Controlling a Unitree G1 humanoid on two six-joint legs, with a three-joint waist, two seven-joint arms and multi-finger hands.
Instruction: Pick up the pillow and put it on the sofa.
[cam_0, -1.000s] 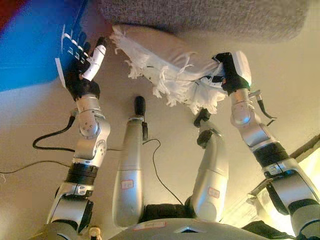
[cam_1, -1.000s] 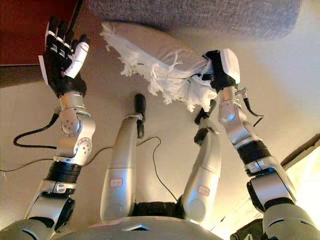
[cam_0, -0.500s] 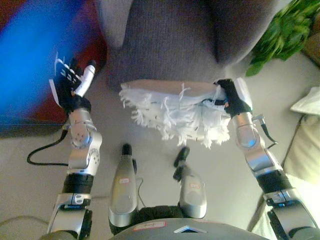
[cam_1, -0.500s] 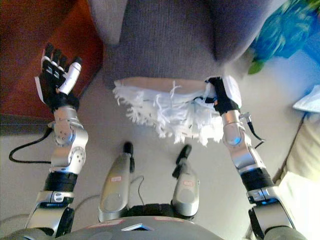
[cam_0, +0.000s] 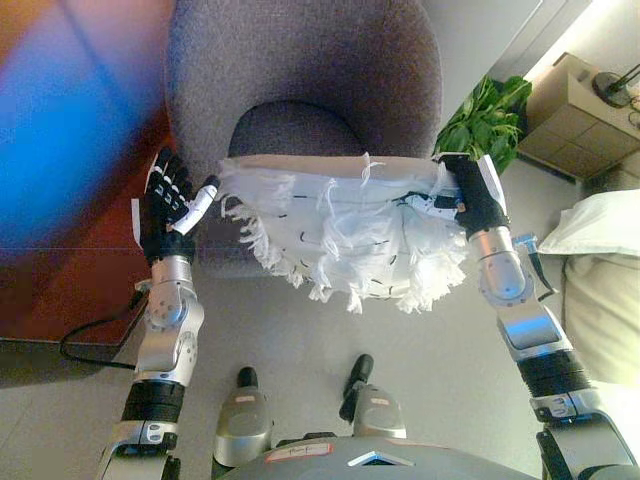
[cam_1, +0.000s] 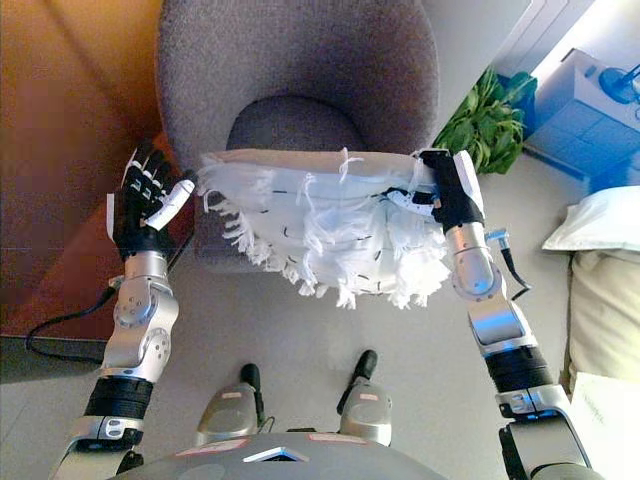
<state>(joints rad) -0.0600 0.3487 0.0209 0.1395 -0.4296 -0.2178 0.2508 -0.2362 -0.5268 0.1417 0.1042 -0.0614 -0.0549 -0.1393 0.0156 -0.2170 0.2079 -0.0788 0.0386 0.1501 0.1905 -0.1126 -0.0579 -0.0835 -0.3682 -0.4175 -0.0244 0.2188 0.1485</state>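
Note:
The pillow (cam_0: 340, 235) is beige with long white fringe. It hangs level in the air in front of the grey round-backed sofa (cam_0: 300, 70), just before its seat cushion (cam_0: 295, 130). My right hand (cam_0: 470, 195) is shut on the pillow's right end. My left hand (cam_0: 170, 205) is open with straight fingers, palm towards the pillow's left end, its black-tipped white thumb right beside the fringe. Both also show in the right eye view, the pillow (cam_1: 320, 225) between my left hand (cam_1: 145, 200) and my right hand (cam_1: 450, 190).
A green plant (cam_0: 485, 120) stands right of the sofa, with a wooden cabinet (cam_0: 570, 110) behind it. A white cushion (cam_0: 600, 220) lies on pale furniture at the right edge. A red-brown piece of furniture (cam_1: 50, 200) stands at the left.
The view has swung up from the floor to the sofa. The pillow now hangs level in front of the seat. My left hand has come closer to its left end.

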